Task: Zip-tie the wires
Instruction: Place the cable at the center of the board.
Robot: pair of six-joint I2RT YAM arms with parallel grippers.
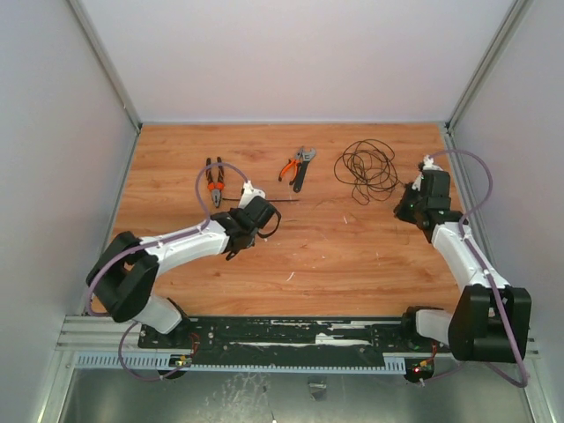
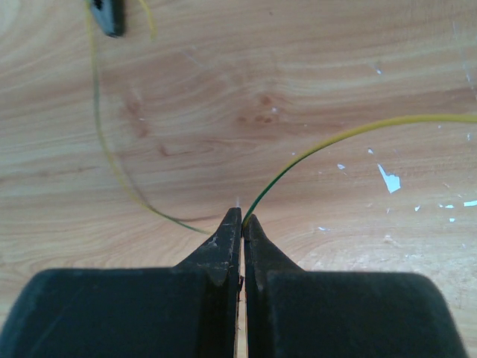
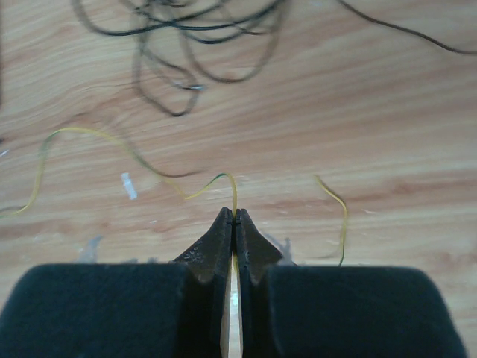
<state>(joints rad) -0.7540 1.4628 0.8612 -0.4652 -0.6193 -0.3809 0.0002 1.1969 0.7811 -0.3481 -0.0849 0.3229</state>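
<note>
The wires (image 1: 366,167) lie as a loose dark tangle at the back right of the table and show at the top of the right wrist view (image 3: 179,45). Just in front of the tangle, my right gripper (image 1: 411,207) (image 3: 235,212) is shut on a thin yellow-green wire strand (image 3: 201,190) that trails off to the left. At mid-left, my left gripper (image 1: 256,222) (image 2: 243,218) is shut on a similar yellow-green strand (image 2: 350,134) that curves away to the right. The zip tie (image 1: 286,200), a thin straight black strip, lies on the wood just behind the left gripper.
Orange-handled pliers (image 1: 214,181) lie behind the left gripper; their dark tip (image 2: 108,15) shows in the left wrist view. A second orange-handled tool (image 1: 298,167) lies at centre back. White walls (image 1: 97,132) enclose the table on three sides. Small white flecks (image 2: 388,179) dot the wood.
</note>
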